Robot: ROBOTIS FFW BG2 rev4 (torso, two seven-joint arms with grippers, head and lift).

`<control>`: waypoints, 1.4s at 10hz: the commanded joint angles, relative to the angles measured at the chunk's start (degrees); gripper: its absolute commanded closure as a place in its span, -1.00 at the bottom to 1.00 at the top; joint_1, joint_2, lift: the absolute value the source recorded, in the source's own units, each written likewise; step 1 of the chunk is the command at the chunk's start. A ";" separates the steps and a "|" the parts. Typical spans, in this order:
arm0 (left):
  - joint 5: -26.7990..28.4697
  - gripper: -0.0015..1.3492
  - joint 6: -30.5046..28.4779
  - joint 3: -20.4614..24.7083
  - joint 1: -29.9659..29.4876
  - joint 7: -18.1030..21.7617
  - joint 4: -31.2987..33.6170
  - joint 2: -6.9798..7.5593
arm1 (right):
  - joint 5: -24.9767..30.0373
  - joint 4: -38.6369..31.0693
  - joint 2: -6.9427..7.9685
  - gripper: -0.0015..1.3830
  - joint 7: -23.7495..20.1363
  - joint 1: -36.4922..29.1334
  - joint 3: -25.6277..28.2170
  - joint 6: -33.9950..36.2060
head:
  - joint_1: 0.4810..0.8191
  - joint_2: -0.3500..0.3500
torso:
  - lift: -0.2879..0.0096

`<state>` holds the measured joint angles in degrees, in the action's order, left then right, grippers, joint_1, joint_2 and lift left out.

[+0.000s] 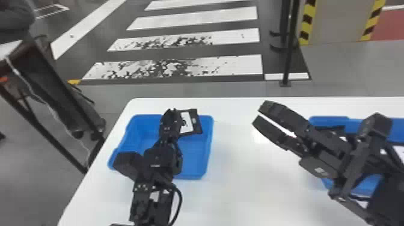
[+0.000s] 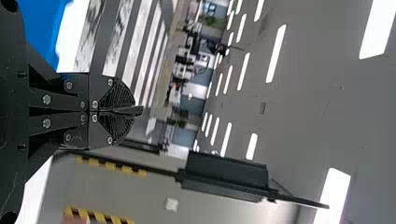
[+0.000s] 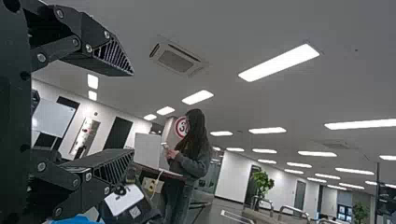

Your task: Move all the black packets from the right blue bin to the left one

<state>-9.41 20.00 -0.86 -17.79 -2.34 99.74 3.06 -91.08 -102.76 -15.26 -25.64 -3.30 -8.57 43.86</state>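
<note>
Head view: left gripper's fingers clamp black packet, long side up-view; right gripper's fingers apart.

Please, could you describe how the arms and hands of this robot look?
The left arm and right arm are black, with blocky joints. A thin black cable curves along the left one. The left hand and right hand have ribbed black fingers with silvery screws.

Left bin of smooth plastic
</note>
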 commanded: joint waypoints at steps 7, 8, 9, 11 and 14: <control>4.73 -0.78 17.69 3.14 -4.43 -2.93 0.31 -0.78 | 29.49 -8.26 -0.30 -0.29 1.30 -4.29 12.80 0.01 | 0.27 0.93 | -0.01; 4.84 -0.79 12.07 2.69 -8.64 -2.14 9.31 -0.95 | 40.00 -11.64 -0.04 -0.29 2.88 -6.40 18.17 1.14 | 0.27 0.76 | -0.01; 2.56 -0.79 9.25 1.31 -12.16 -1.35 14.38 -0.78 | 48.34 -12.90 0.67 -0.29 4.02 -7.95 22.40 0.72 | 0.27 0.53 | -0.01; 0.73 -0.76 7.57 -1.88 -17.50 -1.17 18.88 -0.78 | 58.86 -6.43 2.86 -0.28 6.13 -9.64 27.08 -10.53 | 0.27 0.13 | -0.01; 0.62 -0.83 4.89 -4.40 -17.36 -0.65 19.30 0.28 | 63.77 2.29 3.13 -0.28 7.01 -7.67 25.94 -17.14 | 0.27 -0.39 | -0.01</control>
<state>-8.81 25.09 -5.17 -35.25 -2.99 118.95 3.32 -27.77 -101.79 -12.09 -18.56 -11.68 17.90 27.34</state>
